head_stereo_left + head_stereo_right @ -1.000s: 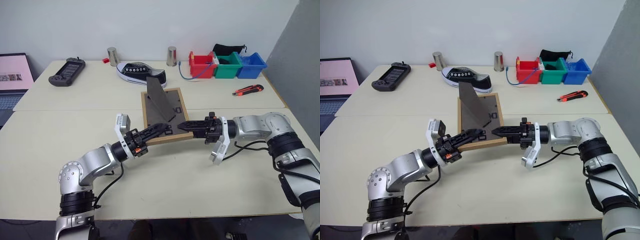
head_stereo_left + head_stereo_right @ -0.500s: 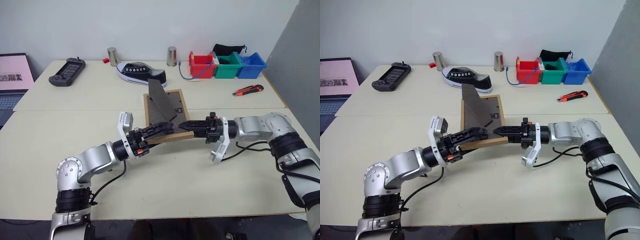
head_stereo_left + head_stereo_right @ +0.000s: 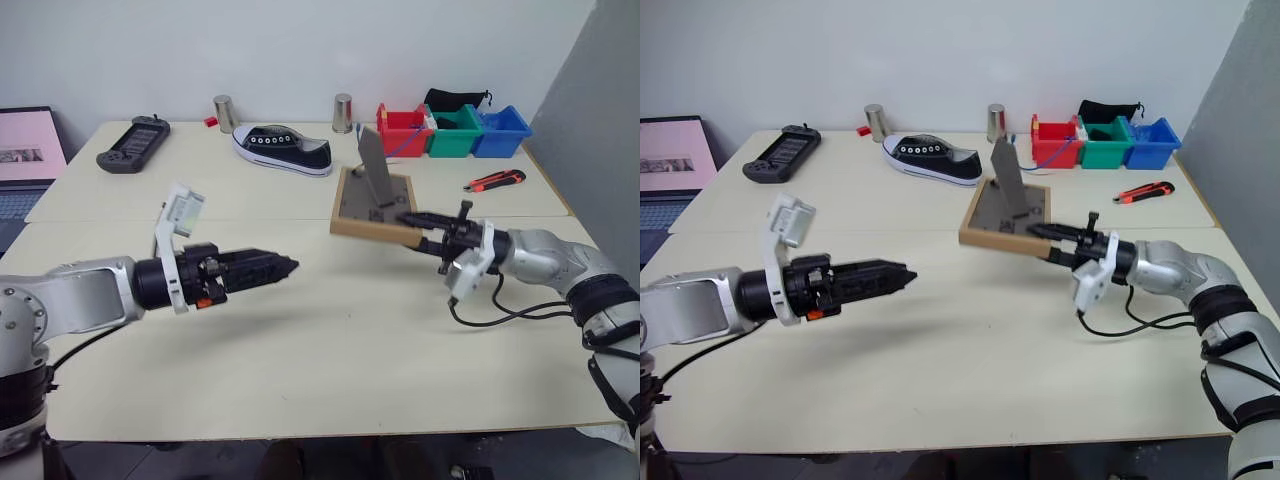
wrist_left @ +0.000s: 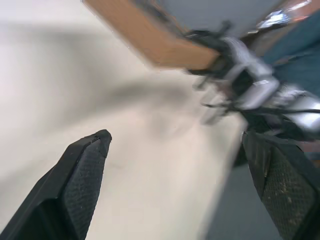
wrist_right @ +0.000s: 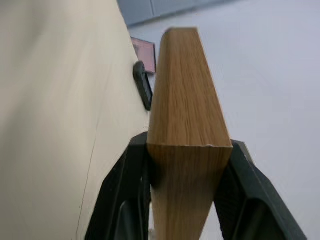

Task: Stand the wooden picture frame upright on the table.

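Note:
The wooden picture frame (image 3: 373,206) hangs a little above the table (image 3: 330,340), tilted, its dark grey back panel facing up. Its fold-out stand (image 3: 371,162) sticks upward. My right gripper (image 3: 414,221) is shut on the frame's near right corner. In the right wrist view the light-wood edge (image 5: 186,100) sits clamped between the two black fingers (image 5: 125,195). My left gripper (image 3: 288,265) hovers over the table well left of the frame. Its fingers (image 4: 85,170) are spread wide with nothing between them.
Along the table's far side lie a black game console (image 3: 133,144), two metal cups (image 3: 225,112), a black sneaker (image 3: 282,148) and red, green and blue bins (image 3: 452,130). An orange utility knife (image 3: 495,181) lies at the right. A laptop (image 3: 28,150) stands at far left.
My left gripper let go of the frame, opened and drew back to the left and up. The right gripper carried the frame alone to the right and farther back.

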You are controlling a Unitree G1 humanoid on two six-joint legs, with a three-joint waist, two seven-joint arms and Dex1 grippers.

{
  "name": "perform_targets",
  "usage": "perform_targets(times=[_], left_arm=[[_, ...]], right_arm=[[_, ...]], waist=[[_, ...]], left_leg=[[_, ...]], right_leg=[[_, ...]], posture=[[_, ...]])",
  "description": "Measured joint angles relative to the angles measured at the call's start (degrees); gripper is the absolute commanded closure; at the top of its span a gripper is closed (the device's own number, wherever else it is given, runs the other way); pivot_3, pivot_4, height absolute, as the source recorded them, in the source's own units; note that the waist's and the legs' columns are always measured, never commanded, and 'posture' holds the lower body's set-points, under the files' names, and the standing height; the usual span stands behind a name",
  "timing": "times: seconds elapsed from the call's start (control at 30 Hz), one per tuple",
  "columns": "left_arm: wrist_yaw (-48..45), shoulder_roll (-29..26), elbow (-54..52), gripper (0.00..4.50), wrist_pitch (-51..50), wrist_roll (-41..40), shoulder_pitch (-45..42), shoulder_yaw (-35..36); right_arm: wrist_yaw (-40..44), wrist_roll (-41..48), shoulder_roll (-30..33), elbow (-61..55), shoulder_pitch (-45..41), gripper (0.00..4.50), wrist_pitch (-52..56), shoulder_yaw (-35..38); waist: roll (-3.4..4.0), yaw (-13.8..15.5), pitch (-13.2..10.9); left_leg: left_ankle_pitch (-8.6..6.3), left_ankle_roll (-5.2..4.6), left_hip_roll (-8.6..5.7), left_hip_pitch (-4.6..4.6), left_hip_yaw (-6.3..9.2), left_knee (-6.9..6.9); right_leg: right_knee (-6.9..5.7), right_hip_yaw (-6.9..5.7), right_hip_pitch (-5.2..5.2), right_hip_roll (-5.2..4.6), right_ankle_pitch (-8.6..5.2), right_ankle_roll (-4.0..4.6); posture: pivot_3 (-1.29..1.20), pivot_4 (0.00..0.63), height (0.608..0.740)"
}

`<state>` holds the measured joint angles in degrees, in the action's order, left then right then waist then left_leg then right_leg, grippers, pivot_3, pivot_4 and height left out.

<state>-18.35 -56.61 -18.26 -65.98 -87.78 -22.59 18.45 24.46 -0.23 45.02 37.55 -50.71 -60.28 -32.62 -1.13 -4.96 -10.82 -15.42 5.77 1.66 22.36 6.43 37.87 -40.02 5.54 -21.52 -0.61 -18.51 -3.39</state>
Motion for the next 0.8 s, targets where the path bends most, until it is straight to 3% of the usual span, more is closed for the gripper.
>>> perform_targets(times=[0.17, 0.33, 0.47, 0.57, 0.8], left_arm=[[-5.12, 0.54, -3.05, 0.03, 8.69, 14.31, 2.87, -0.16], [-9.67, 0.97, -4.07, 0.03, 11.26, 19.62, 5.05, -0.30], [-11.53, 1.21, -3.66, 0.03, 10.16, 17.63, 5.74, 0.84], [-14.25, 1.18, -4.53, 0.03, 9.94, 17.62, 9.37, 1.84], [-15.07, 3.15, -5.71, 0.03, 13.82, 21.79, 11.04, 2.57]], right_arm=[[20.77, 26.06, -0.46, -15.60, 3.58, 3.16, 32.18, 3.22], [25.72, 41.25, -0.97, -26.67, 4.16, 3.16, 62.59, 9.27], [27.41, 47.35, -2.01, -27.83, 2.44, 3.16, 78.03, 12.97], [33.31, 48.54, -2.78, -27.90, 0.17, 3.16, 86.98, 15.10], [42.16, 43.45, -8.38, -18.70, -4.01, 3.16, 91.52, 15.14]], waist=[[0.06, 0.28, -0.03], [0.06, 0.61, -0.04], [0.07, 0.73, -0.04], [0.07, 0.64, -0.05], [0.08, 0.50, -0.05]], left_leg=[[-0.08, -0.14, -0.11, 0.13, 0.02, -0.02], [-0.08, -0.15, -0.16, 0.41, 0.04, 0.01], [-0.09, -0.17, -0.17, 0.50, -0.01, 0.01], [-0.14, -0.25, -0.12, 0.52, -0.06, -0.02], [-0.14, -0.25, -0.11, 0.52, -0.12, 0.01]], right_leg=[[0.03, -0.05, -0.10, 0.01, 0.00, 0.00], [0.01, -0.13, -0.37, 0.14, 0.00, 0.00], [0.00, -0.10, -0.52, 0.17, 0.00, 0.00], [0.01, -0.09, -0.61, 0.21, 0.00, 0.00], [-0.01, -0.07, -0.63, 0.25, 0.00, -0.01]], posture=[[0.00, 0.150, 0.740], [0.00, 0.150, 0.740], [0.00, 0.150, 0.740], [0.00, 0.150, 0.740], [0.00, 0.150, 0.740]])
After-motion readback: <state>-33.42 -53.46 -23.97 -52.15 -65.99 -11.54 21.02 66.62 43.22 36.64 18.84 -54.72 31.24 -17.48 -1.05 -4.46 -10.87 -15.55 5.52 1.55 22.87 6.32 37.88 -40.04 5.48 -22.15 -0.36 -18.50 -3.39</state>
